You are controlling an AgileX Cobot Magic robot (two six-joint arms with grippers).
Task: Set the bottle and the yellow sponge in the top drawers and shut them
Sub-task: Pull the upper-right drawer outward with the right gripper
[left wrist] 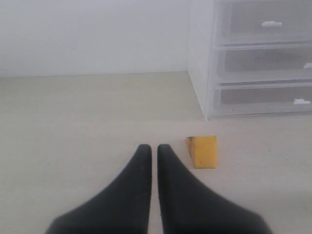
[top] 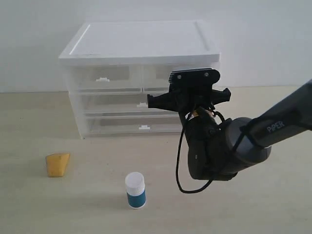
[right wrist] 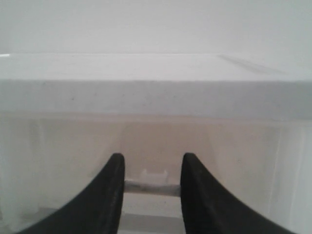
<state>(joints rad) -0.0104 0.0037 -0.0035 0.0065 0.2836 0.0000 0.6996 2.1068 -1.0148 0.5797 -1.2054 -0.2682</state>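
Right hand (right wrist: 153,157) part-open astride the tab handle (right wrist: 155,173) of the right top drawer (right wrist: 234,156), gripping it, left hand (left wrist: 151,147) closed and empty near the yellow sponge (left wrist: 202,151), bottle (top: 135,190) upright on the surface (top: 73,204)

Right hand (right wrist: 152,161) and arm (top: 229,146) at mid-frame block the right top drawer (top: 156,75); left top drawer (top: 103,78) front clear; bottle (top: 135,190) and yellow sponge (top: 58,164) well apart on table (top: 73,209), lower left, open room around both.
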